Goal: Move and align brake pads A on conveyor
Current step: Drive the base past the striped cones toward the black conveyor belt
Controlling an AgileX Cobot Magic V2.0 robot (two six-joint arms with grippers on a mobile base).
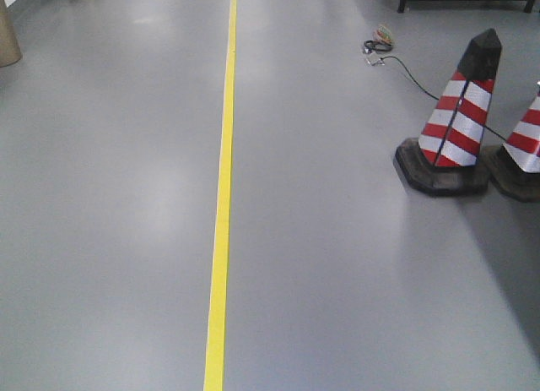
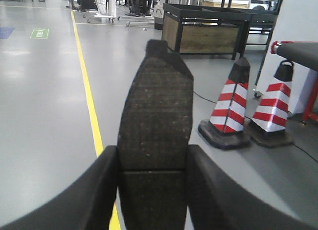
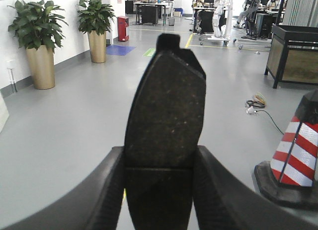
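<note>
On my left wrist view a brake pad (image 2: 155,135) stood on end between the fingers, dark grey and speckled, its face ribbed with fine lines, one edge bowed, a small tab at twelve o'clock and a groove across it level with the fingertips. The left gripper (image 2: 154,190) was closed onto its two long edges, so the jaws stood only as far apart as the pad's width. The pad was off any surface, with grey floor (image 2: 44,115) behind it.

The right wrist view showed much the same: a second pad (image 3: 166,125), darker and smoother-faced with pale flecks, tab at twelve o'clock, groove across the lower part. The right gripper (image 3: 159,190) was clamped on its sides, likewise narrowed to the pad's width, and held it in the air.

Both wrists were pointed roughly level, out across the room rather than down. From the left one I saw a yellow line (image 2: 89,101) at ten o'clock, two striped cones (image 2: 231,108) at three o'clock, and beyond them the red-edged end of the conveyor (image 2: 298,48) at two o'clock, well apart from the pad. From the right one, potted plants (image 3: 37,41) sat at ten o'clock and one cone (image 3: 298,150) at four o'clock.

The front camera showed floor, line and cones.
</note>
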